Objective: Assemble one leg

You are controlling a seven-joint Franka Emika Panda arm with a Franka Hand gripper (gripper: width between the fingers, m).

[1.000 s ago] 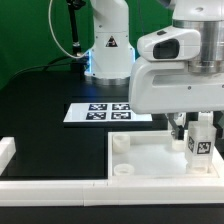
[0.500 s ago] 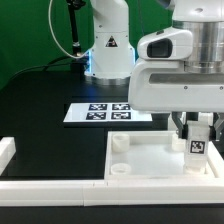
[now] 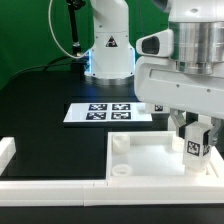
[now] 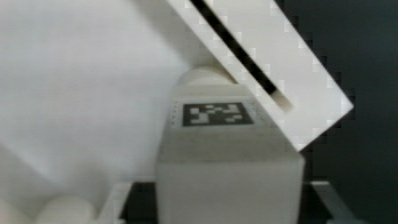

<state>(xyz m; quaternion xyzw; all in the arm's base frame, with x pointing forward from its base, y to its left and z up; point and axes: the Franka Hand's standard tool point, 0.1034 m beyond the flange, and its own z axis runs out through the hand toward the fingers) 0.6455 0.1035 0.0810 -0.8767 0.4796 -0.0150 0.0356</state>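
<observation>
One leg (image 3: pixel 197 146) clamped upright between fingers of gripper (image 3: pixel 197 143), standing over white panel (image 3: pixel 150 158) toward exterior view's right, tag facing camera. Wrist view: leg (image 4: pixel 221 150) against panel. Risk: slight tilt or offset from corner socket jams post, shifts panel.

The leg (image 4: pixel 222 150) looks like smooth matt white plastic (its tag printed flat black-and-white); the panel (image 3: pixel 150 155) shares that finish, the table (image 3: pixel 45 110) matt black.
</observation>
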